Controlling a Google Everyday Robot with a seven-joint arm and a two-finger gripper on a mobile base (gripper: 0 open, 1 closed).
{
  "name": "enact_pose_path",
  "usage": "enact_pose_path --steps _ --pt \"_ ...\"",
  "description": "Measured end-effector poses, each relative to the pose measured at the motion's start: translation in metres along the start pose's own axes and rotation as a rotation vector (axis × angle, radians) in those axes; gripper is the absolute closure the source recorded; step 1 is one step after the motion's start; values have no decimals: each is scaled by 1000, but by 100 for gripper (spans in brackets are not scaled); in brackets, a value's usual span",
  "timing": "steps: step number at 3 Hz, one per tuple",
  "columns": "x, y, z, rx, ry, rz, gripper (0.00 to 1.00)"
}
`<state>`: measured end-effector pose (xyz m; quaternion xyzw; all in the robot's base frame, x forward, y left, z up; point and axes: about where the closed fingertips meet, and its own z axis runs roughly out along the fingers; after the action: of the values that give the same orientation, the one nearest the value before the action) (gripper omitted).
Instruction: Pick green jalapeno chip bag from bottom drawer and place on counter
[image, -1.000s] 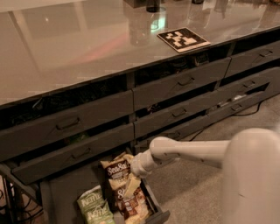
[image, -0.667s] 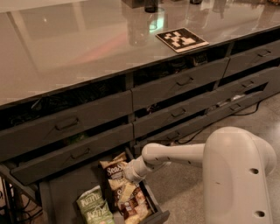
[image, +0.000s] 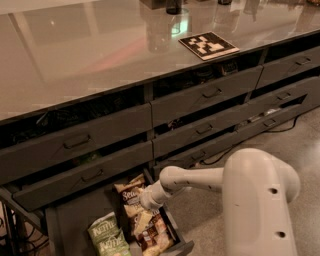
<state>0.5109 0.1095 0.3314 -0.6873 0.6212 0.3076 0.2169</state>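
Observation:
The bottom drawer (image: 178, 246) stands pulled open at the lower left. Two light-green jalapeno chip bags lie at its left side, one (image: 102, 227) just behind the other (image: 113, 246). Brown-and-cream Sea Salt bags (image: 130, 191) lie to their right. My gripper (image: 142, 220) is down inside the drawer over the Sea Salt bags, to the right of the green bags and apart from them. The glossy counter (image: 90, 55) spans the top of the view and bears the black-and-white tag (image: 208, 45).
Shallower grey drawers with bar handles (image: 77, 142) sit partly open above the bottom drawer, the lowest overhanging its back. My white arm (image: 260, 200) fills the lower right. Dark containers (image: 172, 6) stand at the counter's far edge. A cable (image: 285, 129) lies on the floor at right.
My arm has swung left and lower into the drawer, and its bulky white segment has shifted left in the view. The bags have not moved.

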Motion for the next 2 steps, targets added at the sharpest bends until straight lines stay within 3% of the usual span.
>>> enact_pose_path --steps 2 --pt "34 -13 119 -85 -16 -65 0"
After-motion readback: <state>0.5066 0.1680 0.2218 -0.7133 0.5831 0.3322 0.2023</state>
